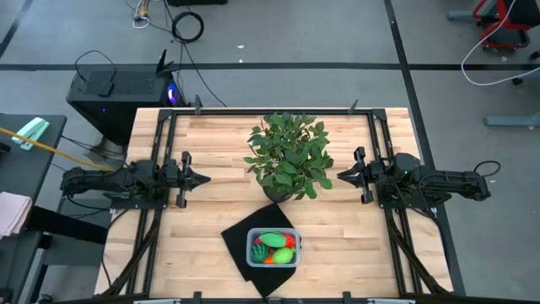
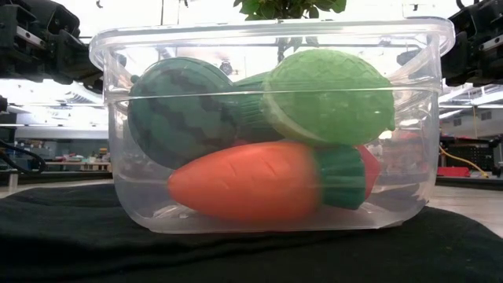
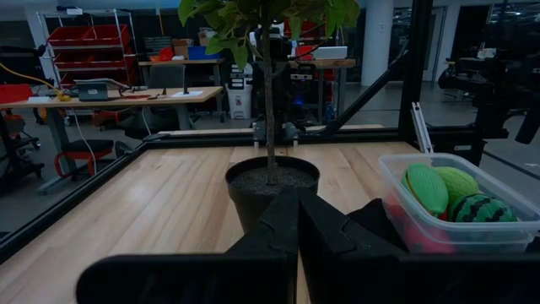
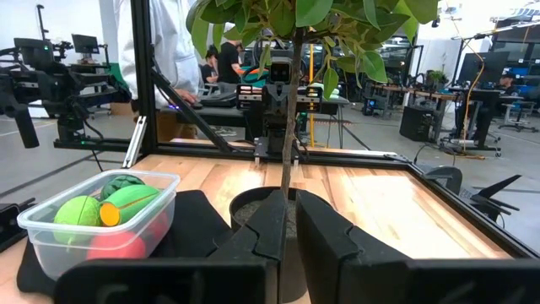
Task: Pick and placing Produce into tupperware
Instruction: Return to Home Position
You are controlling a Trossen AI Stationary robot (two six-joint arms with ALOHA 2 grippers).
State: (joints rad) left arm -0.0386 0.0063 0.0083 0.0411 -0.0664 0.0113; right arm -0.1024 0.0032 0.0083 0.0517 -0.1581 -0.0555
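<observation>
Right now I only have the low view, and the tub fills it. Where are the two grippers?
Observer: Away from the tupperware: the high view has the left gripper and the right gripper either side of the potted plant, tips facing it.
Operator: Open or shut?
Observer: Both shut, empty, per the wrist views.
Operator: What's under the tub?
Observer: A black mat, set cornerwise in front of the plant's pot.
</observation>
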